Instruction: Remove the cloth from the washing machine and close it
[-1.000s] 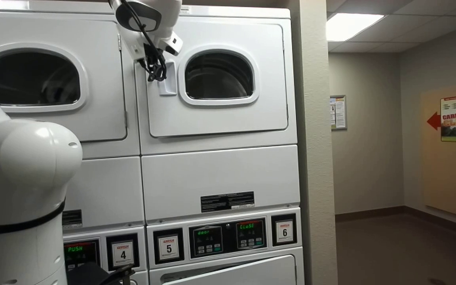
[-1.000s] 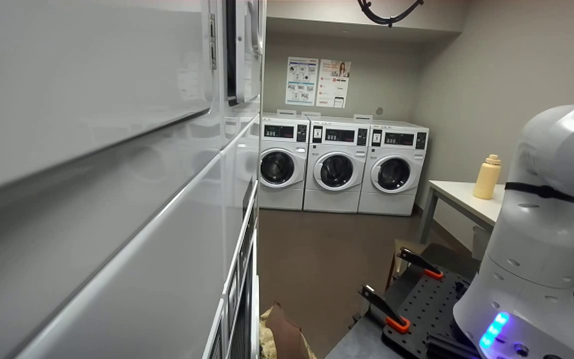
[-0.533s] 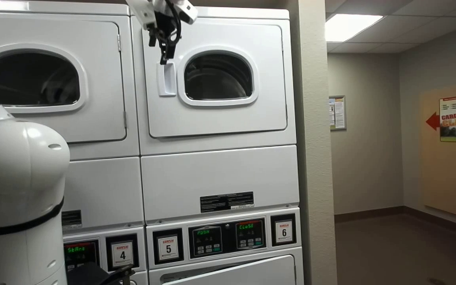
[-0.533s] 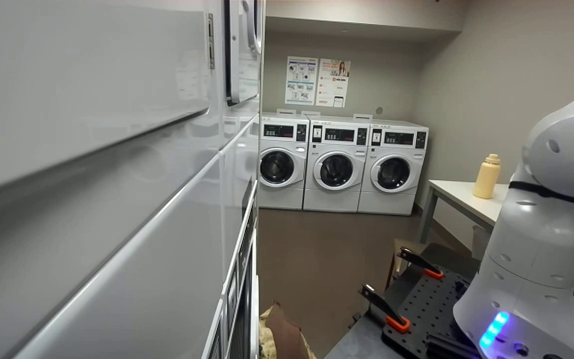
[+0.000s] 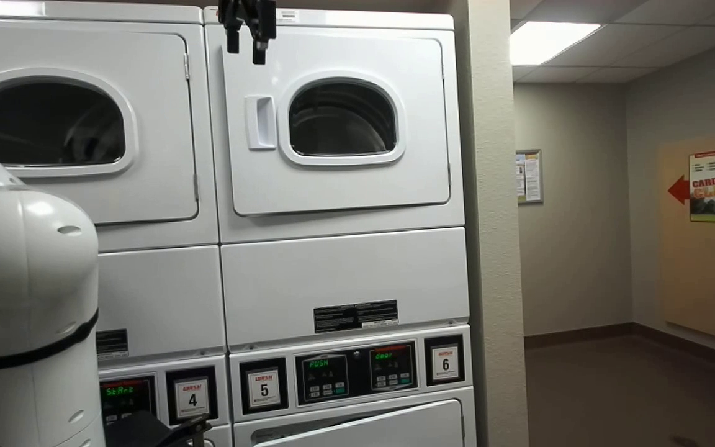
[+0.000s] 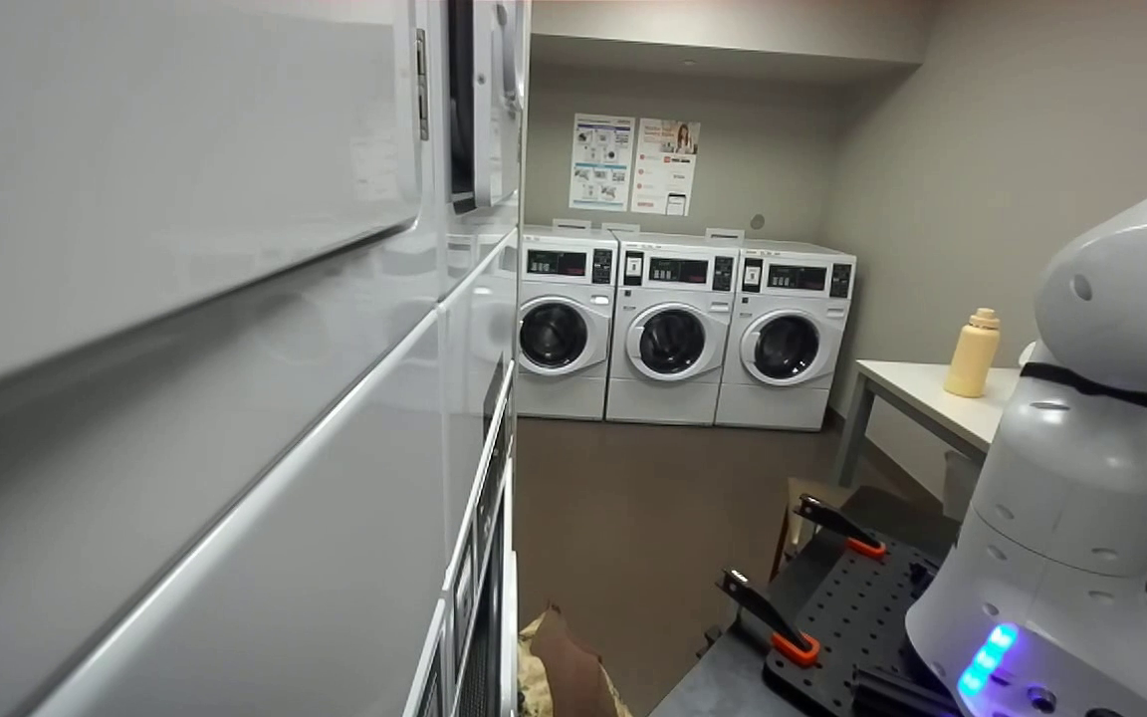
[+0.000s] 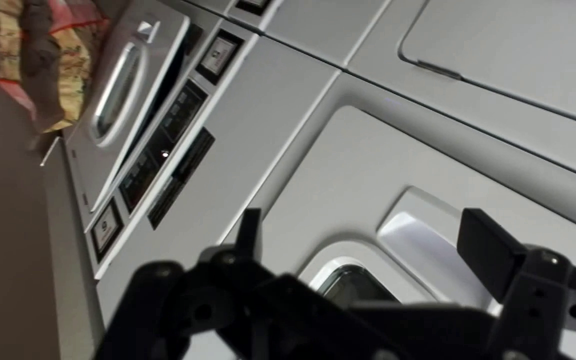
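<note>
The upper right machine's white door has a dark oval window and a recessed handle. A dark gap along its edge in an exterior view shows the door slightly ajar. My gripper is open and empty, above and apart from the handle, with fingers pointing down. In the wrist view my gripper has its fingers wide apart, with the handle showing between them. No cloth can be made out inside the dark window or in the gripper.
A lower door stands partly open; it also shows in the wrist view. A patterned yellow and brown bag-like thing is on the floor, also in the wrist view. A wall column stands beside the machines.
My gripper has risen from beside the handle to above it and turned. The arm's shoulder has moved left in an exterior view. The door gap looks slightly wider than half a second ago.
</note>
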You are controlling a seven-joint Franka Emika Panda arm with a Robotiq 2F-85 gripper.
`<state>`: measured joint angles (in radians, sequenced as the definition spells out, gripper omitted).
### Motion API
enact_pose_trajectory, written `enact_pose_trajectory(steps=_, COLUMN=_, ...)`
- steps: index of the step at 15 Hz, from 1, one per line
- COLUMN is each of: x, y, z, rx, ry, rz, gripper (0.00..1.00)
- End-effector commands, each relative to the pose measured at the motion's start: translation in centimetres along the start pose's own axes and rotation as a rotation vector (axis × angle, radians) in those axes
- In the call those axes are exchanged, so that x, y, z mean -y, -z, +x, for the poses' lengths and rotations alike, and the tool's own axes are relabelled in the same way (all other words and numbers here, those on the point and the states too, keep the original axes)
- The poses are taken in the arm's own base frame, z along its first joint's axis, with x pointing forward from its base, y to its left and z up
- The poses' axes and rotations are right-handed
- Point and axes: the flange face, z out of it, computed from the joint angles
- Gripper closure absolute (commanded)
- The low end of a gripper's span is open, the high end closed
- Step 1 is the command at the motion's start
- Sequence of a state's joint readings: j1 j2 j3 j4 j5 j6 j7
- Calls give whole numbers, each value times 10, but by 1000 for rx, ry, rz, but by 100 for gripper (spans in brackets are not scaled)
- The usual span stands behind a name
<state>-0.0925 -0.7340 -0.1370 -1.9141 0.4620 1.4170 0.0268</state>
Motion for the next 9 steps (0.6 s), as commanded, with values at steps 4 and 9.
enact_pose_trajectory(steps=4, x=8, y=24, z=-10, rx=3, ry=92, rz=-189, gripper=0)
enact_pose_trajectory(steps=9, x=26, y=13, z=-26, rx=23, ry=171, rz=-286, gripper=0)
